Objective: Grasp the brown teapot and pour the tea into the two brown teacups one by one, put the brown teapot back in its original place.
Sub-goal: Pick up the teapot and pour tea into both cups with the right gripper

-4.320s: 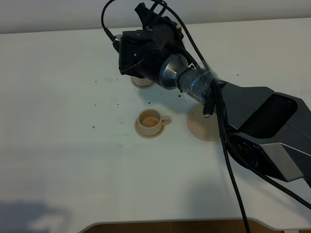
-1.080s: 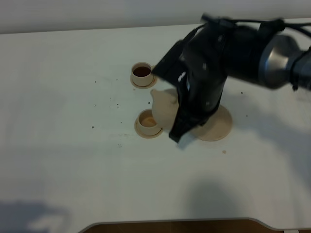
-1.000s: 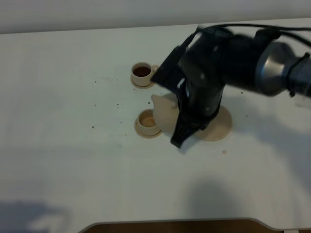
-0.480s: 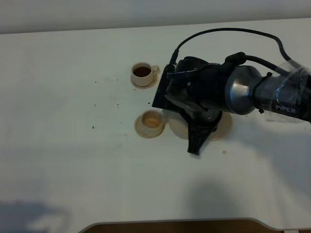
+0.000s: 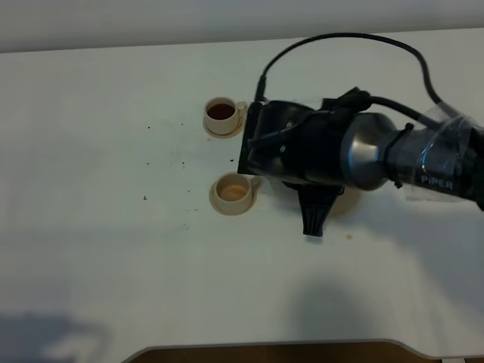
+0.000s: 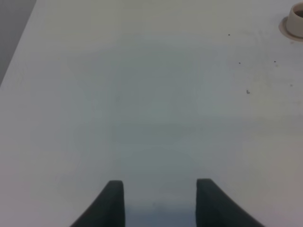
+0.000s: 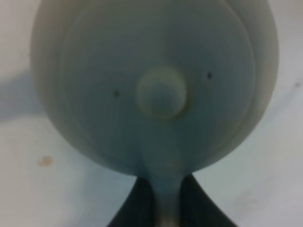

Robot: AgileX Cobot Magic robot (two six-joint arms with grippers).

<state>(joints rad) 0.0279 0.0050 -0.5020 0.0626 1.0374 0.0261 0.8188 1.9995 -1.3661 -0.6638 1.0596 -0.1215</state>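
Finds the right end effector (image 7: pixel 163 208) shut tight on the loop handle of the brown teapot (image 7: pixel 156 56), with the handle pinched between its two dark fingers. Views the pot from straight above in the right wrist picture: lid on, knob central. Cannot tell whether the pot is seated or held just clear of the surface below.

Places the pot, hidden under the right arm (image 5: pixel 340 151) in the overhead view, just right of the pale-tea teacup (image 5: pixel 234 192). Notes a sliver of the tan saucer disc (image 5: pixel 338 200) below the arm, on the same side of that cup.

Logs the dark-tea teacup (image 5: pixel 221 113) on the far side of the pale-tea teacup, apart from it. Finds both upright on their own saucers.

Records dark specks (image 5: pixel 181 160) on the white counter (image 5: pixel 113 249) left of the pale-tea teacup, and a tan spot (image 5: pixel 349 236) right of it, beyond the arm.

Finds the left end effector (image 6: pixel 158 203) spread open, gripping nothing, above the counter.
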